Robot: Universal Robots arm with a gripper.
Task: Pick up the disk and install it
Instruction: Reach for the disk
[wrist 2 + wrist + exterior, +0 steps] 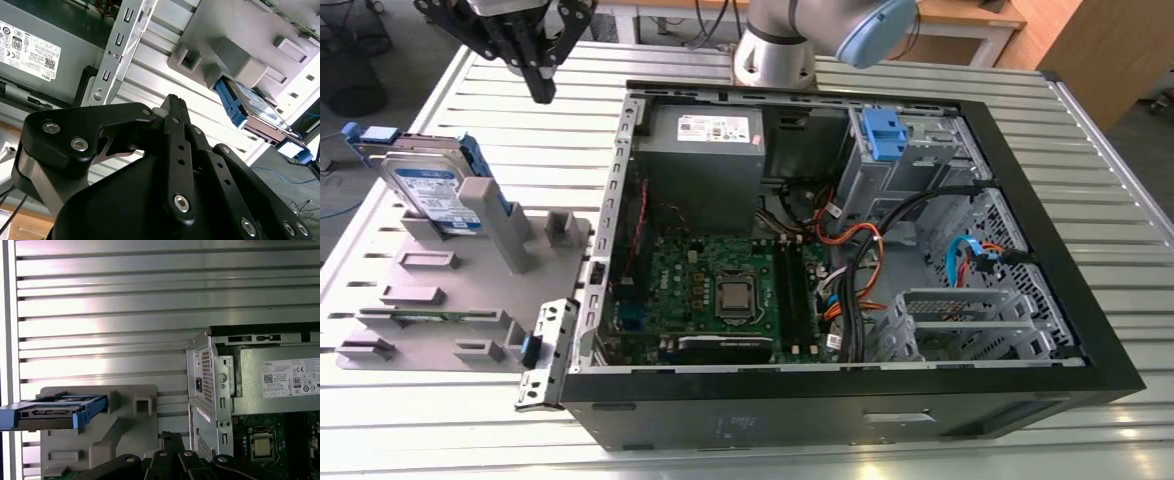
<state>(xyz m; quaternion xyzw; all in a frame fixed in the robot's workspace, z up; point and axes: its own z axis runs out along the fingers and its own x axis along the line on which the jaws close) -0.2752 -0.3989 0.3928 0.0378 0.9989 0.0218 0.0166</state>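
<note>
Hovering over slatted table (454, 440): gripper (540, 88) clenched, empty, apart from disk (430, 195). Disk stands on edge in grey fixture (454, 300), beside open computer case (854, 415). Judged: approach step; grasp calls for parted fingers across disk's thin edge.

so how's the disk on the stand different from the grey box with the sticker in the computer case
The disk stands on edge in the grey stand outside the case; the grey box sits inside it. The disk is thin, silver, with a blue bracket; the box is far bulkier, plain grey. Both carry a white label.
</note>
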